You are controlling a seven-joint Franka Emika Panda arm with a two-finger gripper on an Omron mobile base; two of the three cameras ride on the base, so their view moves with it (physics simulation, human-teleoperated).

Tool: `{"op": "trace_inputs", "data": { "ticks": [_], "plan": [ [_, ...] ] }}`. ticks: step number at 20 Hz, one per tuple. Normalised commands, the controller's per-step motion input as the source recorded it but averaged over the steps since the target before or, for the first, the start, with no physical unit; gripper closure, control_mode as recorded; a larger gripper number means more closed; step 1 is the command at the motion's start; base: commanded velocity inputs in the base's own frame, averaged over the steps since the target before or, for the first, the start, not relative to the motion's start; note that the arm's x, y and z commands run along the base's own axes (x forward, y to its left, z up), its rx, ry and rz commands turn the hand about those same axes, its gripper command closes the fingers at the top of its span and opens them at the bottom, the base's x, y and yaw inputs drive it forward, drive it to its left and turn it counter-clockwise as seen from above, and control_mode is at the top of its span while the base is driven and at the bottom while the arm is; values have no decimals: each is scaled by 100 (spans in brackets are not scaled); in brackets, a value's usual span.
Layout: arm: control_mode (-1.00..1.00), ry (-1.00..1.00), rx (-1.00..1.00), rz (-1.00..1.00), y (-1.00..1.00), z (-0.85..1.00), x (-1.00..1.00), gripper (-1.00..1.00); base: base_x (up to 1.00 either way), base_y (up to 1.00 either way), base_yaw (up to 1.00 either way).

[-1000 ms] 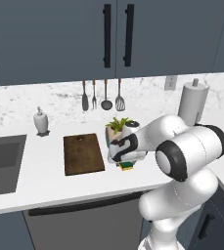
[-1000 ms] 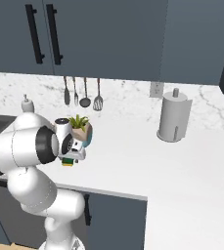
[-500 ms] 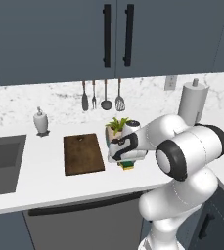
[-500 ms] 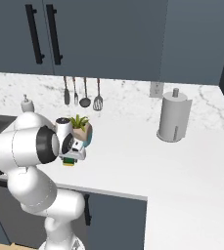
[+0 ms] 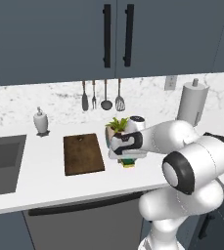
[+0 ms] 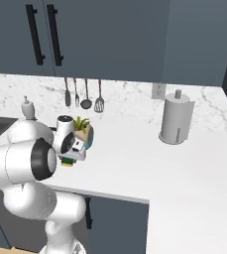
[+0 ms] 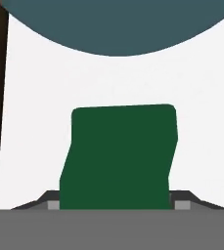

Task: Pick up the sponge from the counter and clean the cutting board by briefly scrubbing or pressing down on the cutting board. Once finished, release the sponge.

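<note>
- The gripper (image 7: 115, 204) is down over the sponge (image 7: 118, 154); its tips flank the green block on both sides, apparently clamping it
- The sponge sits on the white counter (image 5: 45, 183); the cutting board (image 5: 83, 154) lies near, beside the gripper; a potted plant (image 5: 116, 126) just behind it

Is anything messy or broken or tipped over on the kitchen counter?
Nothing stands out. The cutting board lies flat on the counter, the paper towel roll and soap bottle stand upright, and the utensils hang straight. The tool sits low over the sponge beside the board.
</note>
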Motion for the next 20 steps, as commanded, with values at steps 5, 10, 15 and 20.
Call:
{"op": "trace_inputs", "data": {
  "ticks": [5, 10, 15, 20],
  "plan": [
    [-100, 1, 8, 0, 31, 81, -8, 100, 0, 0, 0],
    [-100, -4, -1, 2, 88, 25, -1, 100, 0, 0, 0],
    [-100, 0, 0, -2, 100, 2, 34, 100, 0, 0, 0],
    [-100, 0, -1, -1, 98, 4, 26, 100, 0, 0, 0]
  ]
}}
